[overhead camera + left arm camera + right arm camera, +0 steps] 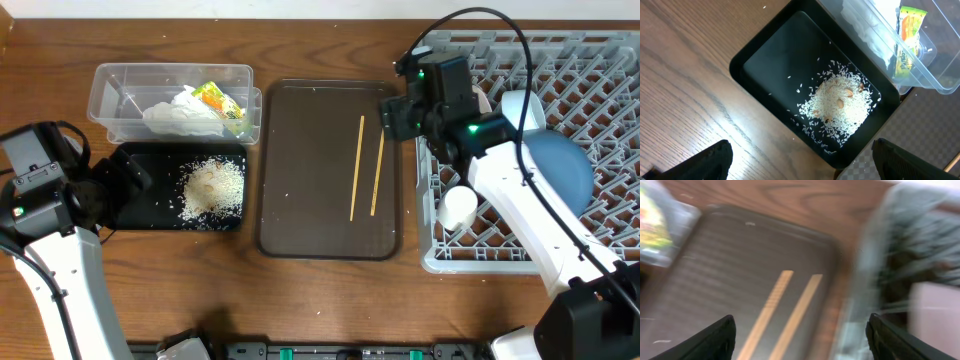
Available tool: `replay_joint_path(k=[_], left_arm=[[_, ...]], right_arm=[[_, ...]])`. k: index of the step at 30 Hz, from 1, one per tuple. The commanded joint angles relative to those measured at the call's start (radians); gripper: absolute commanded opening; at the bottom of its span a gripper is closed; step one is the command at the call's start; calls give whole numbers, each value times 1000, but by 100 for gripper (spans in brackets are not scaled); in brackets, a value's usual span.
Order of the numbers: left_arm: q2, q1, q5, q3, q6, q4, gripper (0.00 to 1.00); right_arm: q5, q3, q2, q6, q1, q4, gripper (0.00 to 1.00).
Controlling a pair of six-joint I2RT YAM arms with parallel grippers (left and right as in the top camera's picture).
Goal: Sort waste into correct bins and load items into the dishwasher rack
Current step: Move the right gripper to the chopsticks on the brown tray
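The clear tub (120, 95) holds the white tissue (182, 115) and the yellow-green wrapper (220, 100); the wrapper also shows in the left wrist view (909, 35). The black tray (150, 200) holds the rice heap (213, 187), which the left wrist view (840, 102) shows too. Two chopsticks (357, 165) lie side by side on the brown serving tray (310, 200). The grey rack (590, 80) holds a blue round dish (560, 165) and a white cup (458, 208). My left gripper (802, 165) is open and empty above the black tray's near corner. My right gripper (800, 340) is open and empty above the chopsticks (790, 310); that view is blurred.
The brown tray lies between the black tray and the rack. The rack's left rim (430, 230) is close to the brown tray's right edge. My right arm (520, 210) crosses over the rack. Bare wooden table (300, 310) runs along the front.
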Motion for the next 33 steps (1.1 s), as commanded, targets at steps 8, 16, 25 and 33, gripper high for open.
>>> replay_joint_path(k=[8, 16, 25, 33], left_arm=[[4, 4, -16, 14, 2, -4, 92], [4, 4, -16, 14, 2, -4, 92], [4, 4, -16, 14, 2, -4, 92], [4, 4, -16, 14, 2, -4, 92]], right_arm=[[101, 1, 137, 370, 158, -3, 59], [93, 1, 302, 470, 185, 0, 43], [90, 26, 346, 512, 184, -30, 35], [66, 32, 385, 526, 185, -38, 31]])
